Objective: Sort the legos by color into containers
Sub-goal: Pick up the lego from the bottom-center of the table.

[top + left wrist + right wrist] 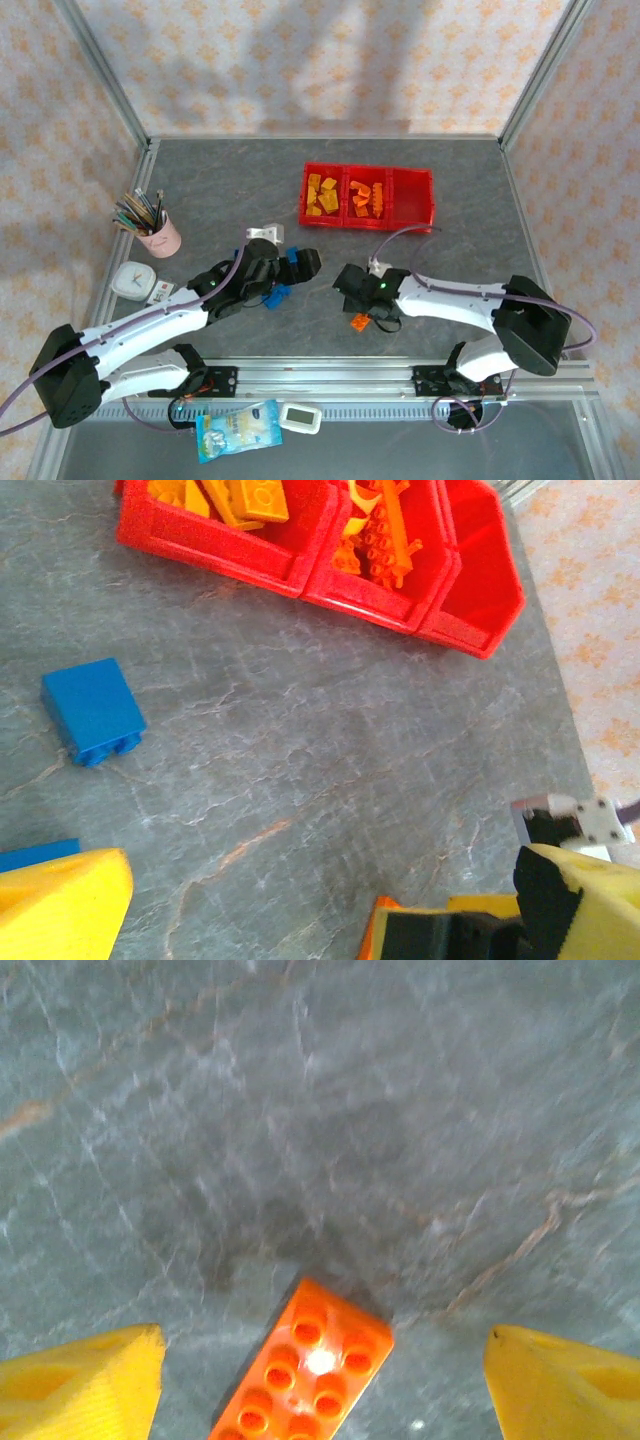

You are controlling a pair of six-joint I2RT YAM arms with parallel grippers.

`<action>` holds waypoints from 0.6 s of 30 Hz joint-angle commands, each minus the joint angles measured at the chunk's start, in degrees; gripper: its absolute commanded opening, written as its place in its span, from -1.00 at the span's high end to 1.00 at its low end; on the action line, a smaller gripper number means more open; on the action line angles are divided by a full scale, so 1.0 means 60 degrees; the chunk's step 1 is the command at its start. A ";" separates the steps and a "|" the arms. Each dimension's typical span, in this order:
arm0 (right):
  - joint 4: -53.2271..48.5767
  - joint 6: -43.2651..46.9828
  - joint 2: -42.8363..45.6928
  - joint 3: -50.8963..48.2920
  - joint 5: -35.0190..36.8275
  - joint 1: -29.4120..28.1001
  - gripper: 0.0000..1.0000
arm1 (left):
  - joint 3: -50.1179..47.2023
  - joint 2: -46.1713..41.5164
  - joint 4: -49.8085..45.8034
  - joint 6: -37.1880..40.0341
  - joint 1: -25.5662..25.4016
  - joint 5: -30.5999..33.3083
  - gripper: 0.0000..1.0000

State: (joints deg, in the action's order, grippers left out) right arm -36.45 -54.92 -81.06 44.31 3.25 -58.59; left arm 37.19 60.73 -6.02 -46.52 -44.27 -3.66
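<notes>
The red containers point(368, 216) stand at the back centre; the left bin holds yellow legos point(322, 195), the middle bin orange ones point(367, 197), and the right bin point(478, 540) has nothing in it. My right gripper point(322, 1385) is open and low over the table, its yellow fingers point(80, 1380) wide on either side of an orange lego point(310, 1370) that lies flat, studs up. That orange lego point(360, 321) sits near the front centre. My left gripper point(300, 265) is open over bare table. A blue lego point(92, 710) lies to its left, and another blue piece point(35, 853) by its finger point(60, 905).
A pink pencil cup point(158, 232) and a white timer point(132, 280) stand at the left. A snack bag point(238, 428) and a small white device point(300, 417) lie in front of the rail. The two grippers are close together at the front centre.
</notes>
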 commanded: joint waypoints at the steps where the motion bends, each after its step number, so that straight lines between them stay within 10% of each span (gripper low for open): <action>1: 0.0168 -0.1222 -0.0158 -0.0120 0.0091 -0.0344 -0.61 | -0.0110 -0.0303 -0.0313 -0.0098 -0.0061 0.0399 -0.98; 18: 0.0438 -0.1512 -0.1464 0.0114 0.0118 -0.0685 -0.05 | -0.0192 -0.0458 -0.0491 -0.0090 -0.0055 0.0669 -0.98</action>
State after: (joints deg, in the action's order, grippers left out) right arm -36.60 -63.00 -87.92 44.86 3.55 -62.24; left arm 36.29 58.98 -7.18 -46.68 -44.27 -1.17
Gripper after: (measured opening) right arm 0.531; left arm 0.992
